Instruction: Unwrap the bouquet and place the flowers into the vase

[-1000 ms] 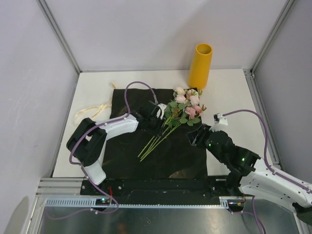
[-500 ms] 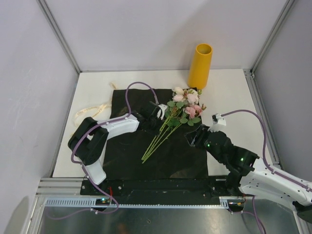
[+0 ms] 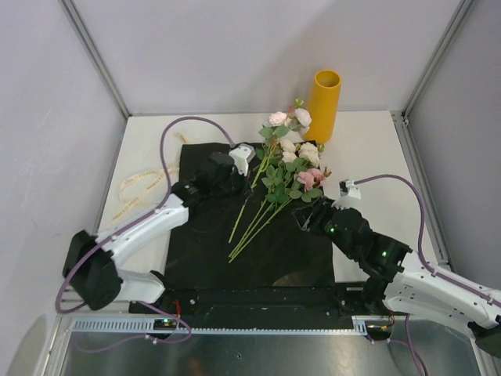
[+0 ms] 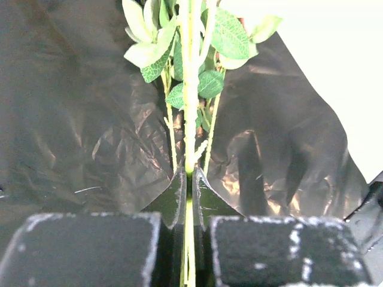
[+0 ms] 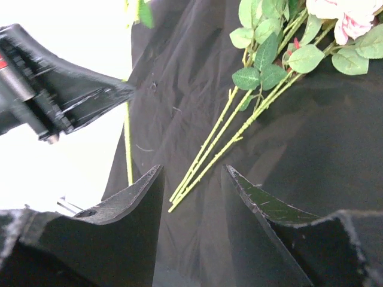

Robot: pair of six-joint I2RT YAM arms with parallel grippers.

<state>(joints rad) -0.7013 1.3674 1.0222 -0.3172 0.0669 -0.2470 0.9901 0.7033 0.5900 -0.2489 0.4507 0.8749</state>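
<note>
The flowers (image 3: 297, 168) spread out ahead of the left end effector (image 4: 189, 174), whose wrist view cuts off the blooms. It is pinched tight on one of their green stems. The right end effector (image 5: 192, 168) is half open, holding nothing, over the black sheet (image 3: 203, 227). The vase (image 3: 324, 106) stands beyond both.

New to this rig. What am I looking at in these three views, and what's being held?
Two robot arms are bolted at the edge of a white table. One picture looks down from above; the other two come from cameras on each wrist. On the table lie a glossy black wrapping sheet, a cream ribbon, pink and cream roses and an upright mustard-yellow vase. The left gripper is shut on a thin green rose stem. The right gripper is open, holding nothing, over the sheet.
</note>
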